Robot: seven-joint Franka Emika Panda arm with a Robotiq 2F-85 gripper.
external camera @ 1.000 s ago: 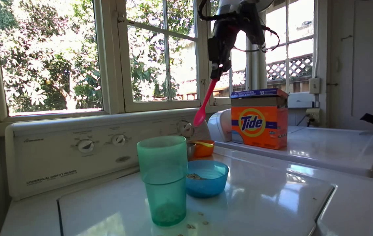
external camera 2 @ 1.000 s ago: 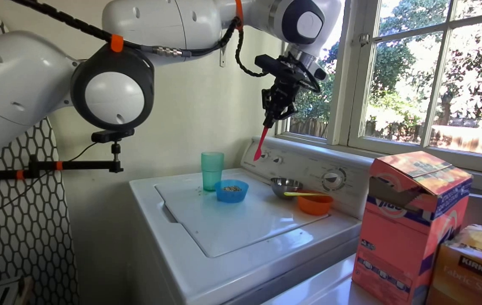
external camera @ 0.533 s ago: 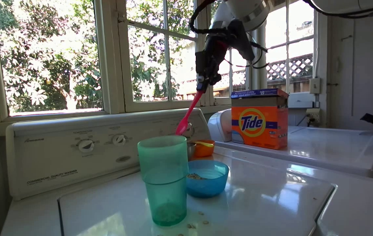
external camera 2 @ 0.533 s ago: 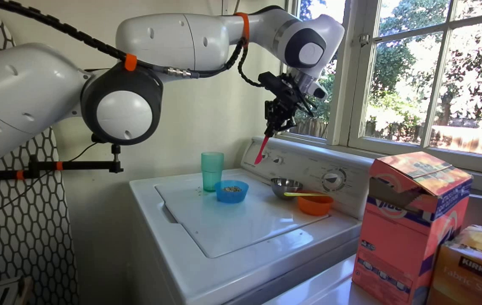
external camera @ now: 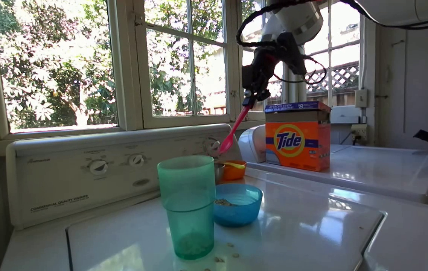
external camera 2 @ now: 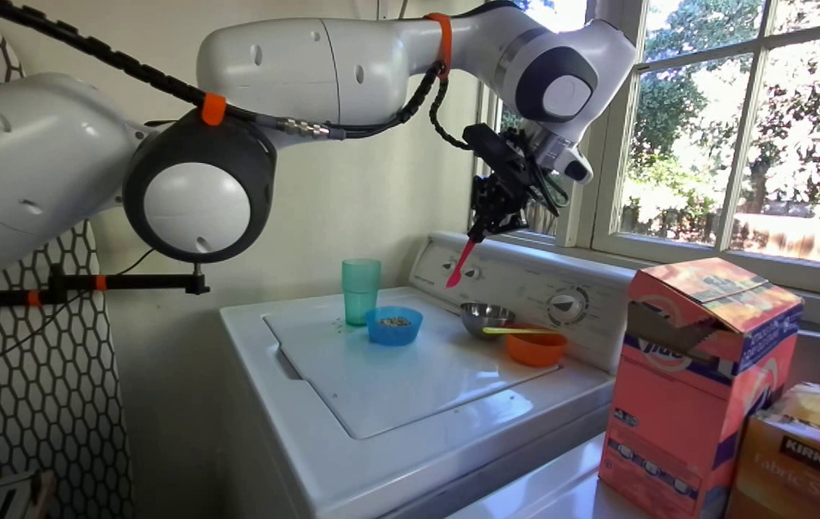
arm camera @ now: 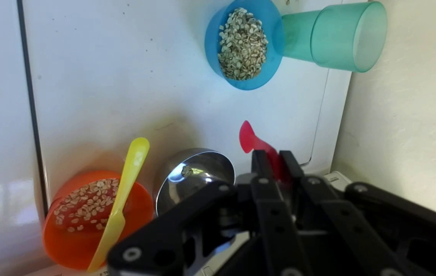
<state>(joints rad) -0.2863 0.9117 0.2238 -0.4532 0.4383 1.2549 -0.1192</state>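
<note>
A slim pink plastic spoon (external camera 2: 457, 268) is held in mid-air, its bowl end slanted down over the glossy white table (external camera 2: 381, 389), a washer's flat top. By the black jointed gripper (arm camera: 273, 156) it is caught at the handle: the jaws are clamped on it, a finger pressed to either side, as is plainly seen in the wrist view. All of this is carried by a white robot arm (external camera 2: 294, 76) stretched in over the table. In both exterior views the spoon is framed against the white control panel (external camera: 59, 180), fitted with 3 dials. Lower down and near it, a shiny round steel bowl (external camera 2: 478, 323) is placed, and just beside that a round orange plastic bowl (external camera 2: 536, 353) is partly filled with pale oat-like flakes (arm camera: 87, 205), a long yellow plastic utensil (arm camera: 122, 199) laid across its rim! Farther off, a round blue plastic bowl (external camera: 238, 216) is well stocked with flakes, and right next to it a tall translucent teal plastic cup (external camera: 187, 180) is stood upright, more flakes glimpsed through its base. Loose flakes (external camera: 220, 259) are scattered near the cup. On the neighbouring white appliance (external camera: 379, 165) an orange cardboard Tide box (external camera: 293, 145) is stood, torn open on top; next to it a brown cardboard Kirkland box (external camera 2: 799, 468) is partly cropped.
</note>
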